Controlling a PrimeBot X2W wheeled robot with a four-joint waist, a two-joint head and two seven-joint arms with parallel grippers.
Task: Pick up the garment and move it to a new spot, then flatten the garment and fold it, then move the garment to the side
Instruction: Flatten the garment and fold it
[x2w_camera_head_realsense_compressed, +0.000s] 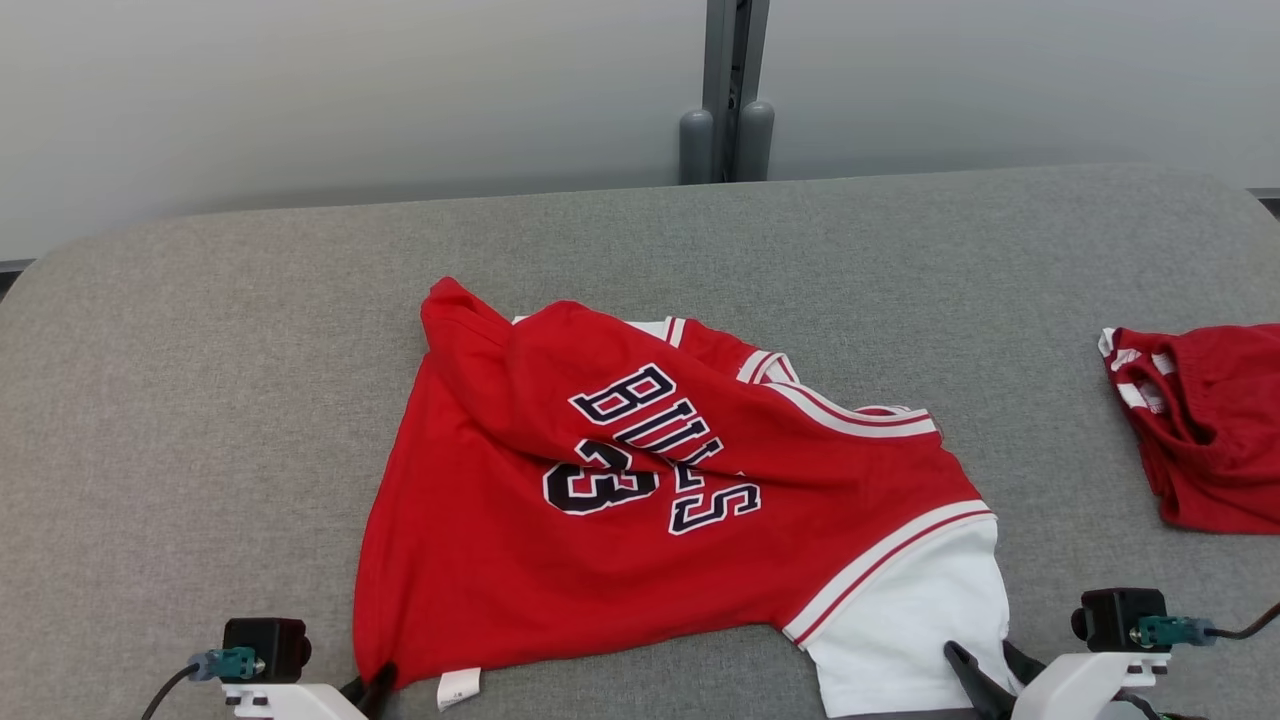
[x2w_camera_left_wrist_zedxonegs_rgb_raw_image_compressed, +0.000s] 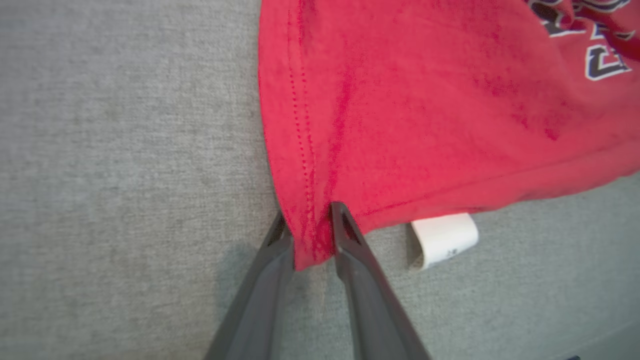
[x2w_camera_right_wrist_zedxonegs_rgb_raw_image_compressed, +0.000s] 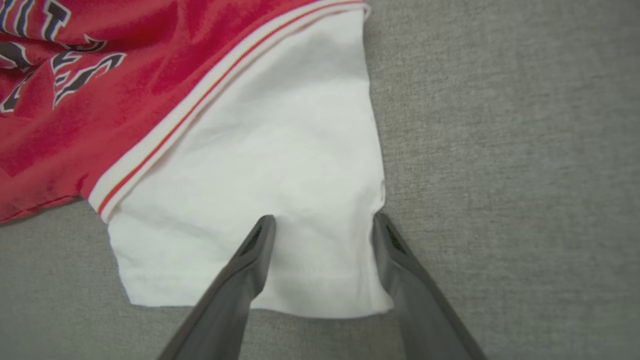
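Note:
The garment (x2w_camera_head_realsense_compressed: 640, 500) is a red jersey with dark "BULLS 23" lettering and a white sleeve, lying rumpled in the middle of the grey padded table (x2w_camera_head_realsense_compressed: 200, 400). My left gripper (x2w_camera_head_realsense_compressed: 375, 685) is at its near left corner. In the left wrist view the left gripper (x2w_camera_left_wrist_zedxonegs_rgb_raw_image_compressed: 310, 225) is shut on that red hem corner (x2w_camera_left_wrist_zedxonegs_rgb_raw_image_compressed: 307, 245), with cloth bunched between the fingers. My right gripper (x2w_camera_head_realsense_compressed: 980, 655) is at the near right, over the white sleeve. In the right wrist view the right gripper (x2w_camera_right_wrist_zedxonegs_rgb_raw_image_compressed: 324, 223) stands open, its fingers spread above the sleeve's (x2w_camera_right_wrist_zedxonegs_rgb_raw_image_compressed: 260, 165) bottom edge.
A second red garment with white stripes (x2w_camera_head_realsense_compressed: 1210, 420) lies at the table's right edge. A white label (x2w_camera_left_wrist_zedxonegs_rgb_raw_image_compressed: 442, 240) pokes out from under the jersey's hem beside my left fingers. A grey post (x2w_camera_head_realsense_compressed: 727, 100) stands behind the table against the pale wall.

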